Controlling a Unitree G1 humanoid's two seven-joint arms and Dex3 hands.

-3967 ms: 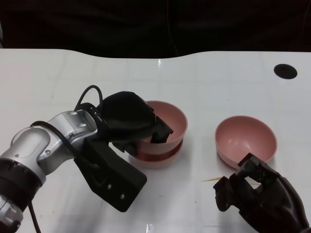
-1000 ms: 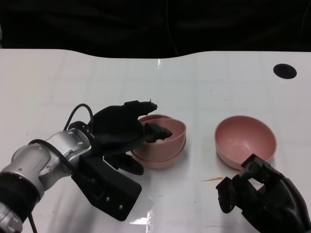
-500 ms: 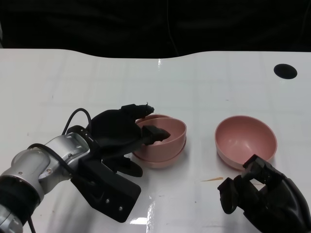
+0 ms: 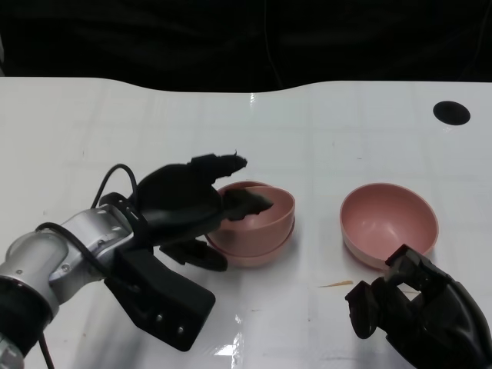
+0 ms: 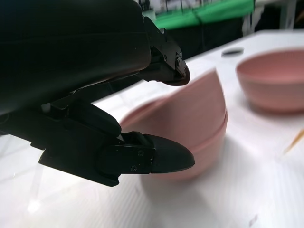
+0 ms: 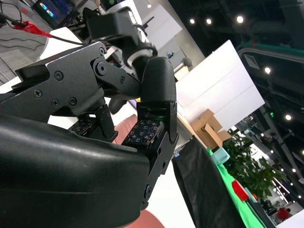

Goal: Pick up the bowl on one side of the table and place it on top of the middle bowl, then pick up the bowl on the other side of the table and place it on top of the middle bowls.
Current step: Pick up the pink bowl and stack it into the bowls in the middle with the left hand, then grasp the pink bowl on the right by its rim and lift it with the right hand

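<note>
Fingers [image 4: 250, 204] of left hand [image 4: 188, 207] spread, just beside stacked bowls [image 4: 257, 231], holding nothing.

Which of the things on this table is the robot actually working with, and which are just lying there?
Part of the job:
stacked bowls, middle
single pink bowl, right side
left hand
right hand

Just lying about:
thin stick
black round spot on the table

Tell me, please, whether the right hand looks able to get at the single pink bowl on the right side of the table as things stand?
Probably yes. The right hand sits just in front of the pink bowl, nothing lies between them, and the left hand is away at the stacked bowls.
</note>
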